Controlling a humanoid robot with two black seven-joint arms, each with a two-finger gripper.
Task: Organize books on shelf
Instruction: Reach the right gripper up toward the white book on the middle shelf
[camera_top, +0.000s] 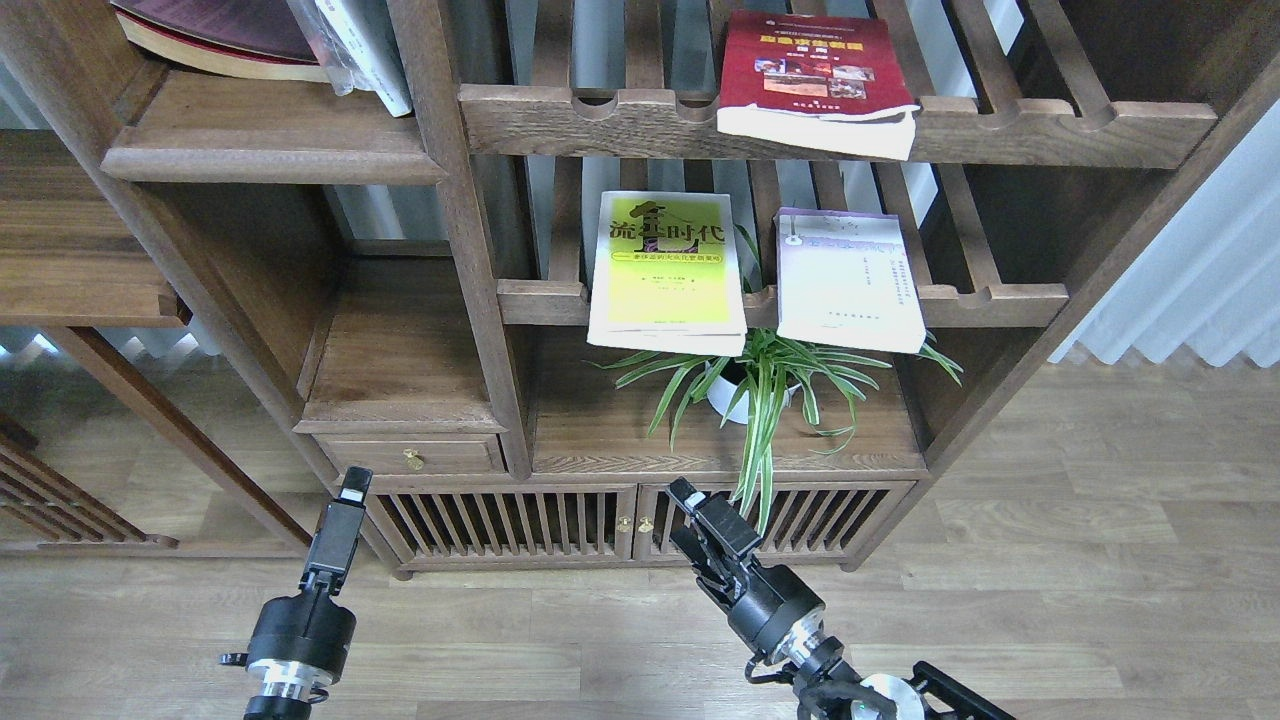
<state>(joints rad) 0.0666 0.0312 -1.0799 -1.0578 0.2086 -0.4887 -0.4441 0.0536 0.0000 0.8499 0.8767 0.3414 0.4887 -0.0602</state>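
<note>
The yellow-green book (668, 270) and the white book with the lavender band (848, 282) lie side by side on the middle slatted rack, overhanging its front rail. The dark red book (815, 80) lies on the upper slatted rack. The solid dark-brown shelf board (270, 150) is at the upper left. My left gripper (350, 490) is low, in front of the small drawer, and seen edge-on. My right gripper (692, 503) is low, in front of the cabinet doors. Neither touches a book, and I cannot tell their fingers apart.
A large maroon book (215, 40) and a plastic-wrapped white book (365, 50) sit on the solid board. A potted spider plant (760, 385) stands under the middle rack. A lower solid ledge (400, 350) sits above the drawer (415, 455). A curtain (1190, 280) hangs at the right.
</note>
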